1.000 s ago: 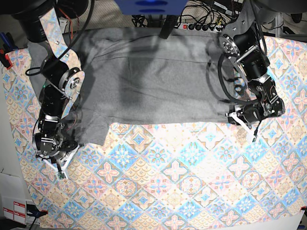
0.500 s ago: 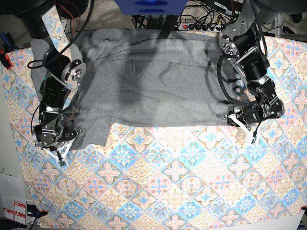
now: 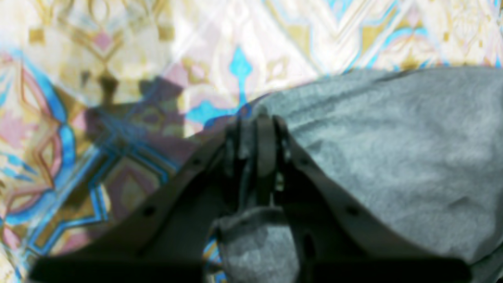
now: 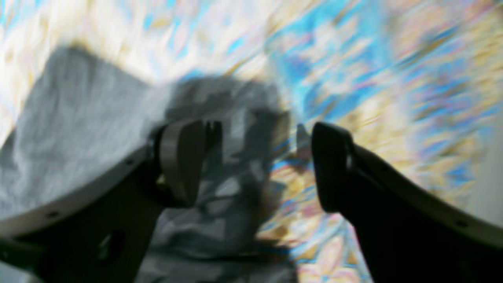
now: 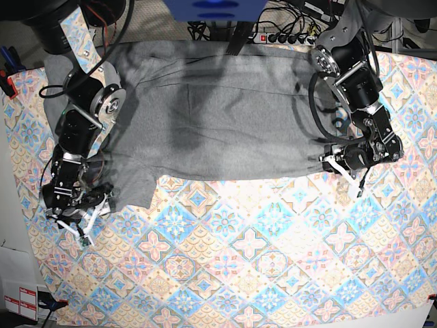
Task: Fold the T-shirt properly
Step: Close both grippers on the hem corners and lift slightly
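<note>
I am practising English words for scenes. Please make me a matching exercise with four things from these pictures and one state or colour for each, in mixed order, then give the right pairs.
Column 1:
1. left hand
2. right hand
3. T-shirt
4. tablecloth

Column 2:
A. colourful diamond and flower pattern
B. shut on grey cloth
C. open, over the cloth's edge
D. plain grey, spread flat

Pairs: 1-B, 2-C, 3-D, 4-A
</note>
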You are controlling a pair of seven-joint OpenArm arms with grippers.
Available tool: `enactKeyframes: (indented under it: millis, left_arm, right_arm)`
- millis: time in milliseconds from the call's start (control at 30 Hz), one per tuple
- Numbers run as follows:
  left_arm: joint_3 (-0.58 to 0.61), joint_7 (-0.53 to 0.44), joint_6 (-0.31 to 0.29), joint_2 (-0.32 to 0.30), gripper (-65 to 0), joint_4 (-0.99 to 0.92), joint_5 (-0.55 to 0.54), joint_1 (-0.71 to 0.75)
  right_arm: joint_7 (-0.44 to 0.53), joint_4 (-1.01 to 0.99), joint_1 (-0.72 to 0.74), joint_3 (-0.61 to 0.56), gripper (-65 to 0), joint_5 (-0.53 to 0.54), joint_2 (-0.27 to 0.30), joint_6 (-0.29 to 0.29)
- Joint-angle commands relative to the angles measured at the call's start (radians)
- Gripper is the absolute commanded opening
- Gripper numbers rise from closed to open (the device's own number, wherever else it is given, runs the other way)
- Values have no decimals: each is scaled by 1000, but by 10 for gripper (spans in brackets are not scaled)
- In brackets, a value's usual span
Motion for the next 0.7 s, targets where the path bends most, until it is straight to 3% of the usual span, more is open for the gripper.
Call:
enactKeyframes:
  millis: [0, 267, 367, 567, 667]
  left_arm:
    - [2, -11, -3, -10, -590, 16, -13, -25]
    - [2, -11, -3, -10, -590, 16, -13, -25]
    - [2, -11, -3, -10, -590, 16, -13, -23]
    - [2, -11, -3, -14, -590, 17, -16, -5]
    - [2, -11, -3, -14, -590, 17, -18, -4]
  right_arm:
    - [7, 22, 19, -1, -224, 5, 9, 0]
    - [42, -102, 52, -1, -224, 5, 18, -7]
    - [99, -191, 93, 21, -224, 5, 50, -42]
    - [145, -342, 159, 28, -224, 5, 110, -53]
    - [171, -382, 159, 25, -223, 3, 127, -93]
